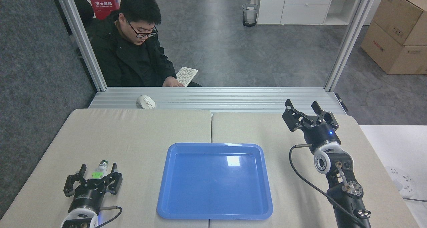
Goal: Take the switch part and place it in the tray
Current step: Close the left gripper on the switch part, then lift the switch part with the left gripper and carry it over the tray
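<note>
So, switch part (99,170) sitting on the beige table pad (140,138) at the near left, green bit up, silvery end pointing away, right between the spread fingers of the left gripper (96,173). Looks like the approach-and-grasp step, not a pinch yet as far as can be told. Well apart from the blue tray (215,213), which sits dead centre with nothing in it. Next move probably calls for squeezing those jaws on the white body, lifting straight up, then swinging right over the raised rim and letting go. Small and light, so could easily skid or tip if only one finger touches first. Right gripper (305,109) hanging over the far right of the pad, fingers apart, holding nothing. Hard to make out: whether the left fingertips are actually touching the part, since the lower half of it hides behind the gripper body. Left arm mostly cut off by the bottom edge.
</note>
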`<state>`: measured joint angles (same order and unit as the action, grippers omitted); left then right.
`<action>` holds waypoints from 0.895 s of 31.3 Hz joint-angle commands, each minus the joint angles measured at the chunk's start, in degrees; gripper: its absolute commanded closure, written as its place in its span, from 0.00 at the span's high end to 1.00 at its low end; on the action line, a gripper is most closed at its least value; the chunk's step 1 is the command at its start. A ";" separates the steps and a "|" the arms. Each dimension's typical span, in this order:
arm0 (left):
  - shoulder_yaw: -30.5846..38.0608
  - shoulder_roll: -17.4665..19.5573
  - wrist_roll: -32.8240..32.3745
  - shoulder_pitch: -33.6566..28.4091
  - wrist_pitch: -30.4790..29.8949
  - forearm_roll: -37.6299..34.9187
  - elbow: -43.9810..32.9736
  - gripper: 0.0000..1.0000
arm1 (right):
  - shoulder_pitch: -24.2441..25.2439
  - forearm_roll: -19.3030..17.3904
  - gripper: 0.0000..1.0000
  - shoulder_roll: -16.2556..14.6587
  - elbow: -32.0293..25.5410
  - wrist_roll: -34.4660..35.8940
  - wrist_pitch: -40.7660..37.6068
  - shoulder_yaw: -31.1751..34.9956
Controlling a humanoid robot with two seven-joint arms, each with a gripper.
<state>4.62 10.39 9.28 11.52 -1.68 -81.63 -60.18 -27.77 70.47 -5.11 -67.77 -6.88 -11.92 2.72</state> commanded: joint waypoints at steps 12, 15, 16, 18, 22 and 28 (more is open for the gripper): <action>-2.15 1.47 0.12 -0.18 -0.51 -0.46 9.12 0.78 | 0.00 -0.07 1.00 -0.08 0.00 0.02 0.05 0.01; -2.24 1.91 0.12 -0.18 -1.57 -0.37 9.12 0.27 | 0.00 -0.07 1.00 -0.08 0.00 0.02 -0.04 0.01; -2.16 2.17 0.12 -0.01 -1.66 -0.28 8.94 0.15 | 0.00 -0.07 1.00 -0.08 0.00 0.02 -0.04 0.01; -1.98 2.17 0.73 0.17 -1.75 -0.28 8.24 0.00 | 0.00 -0.07 1.00 -0.08 0.00 0.02 -0.04 0.01; -1.98 2.35 2.31 0.87 -1.83 0.07 5.09 0.00 | 0.00 -0.07 1.00 -0.08 0.00 0.02 -0.04 0.01; -1.72 2.18 2.05 1.05 -3.06 0.68 -9.14 0.00 | 0.00 -0.07 1.00 -0.08 0.00 0.02 0.05 0.09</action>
<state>3.28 12.00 11.19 11.99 -3.50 -81.52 -56.00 -27.77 70.42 -5.16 -67.77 -6.87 -11.92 2.73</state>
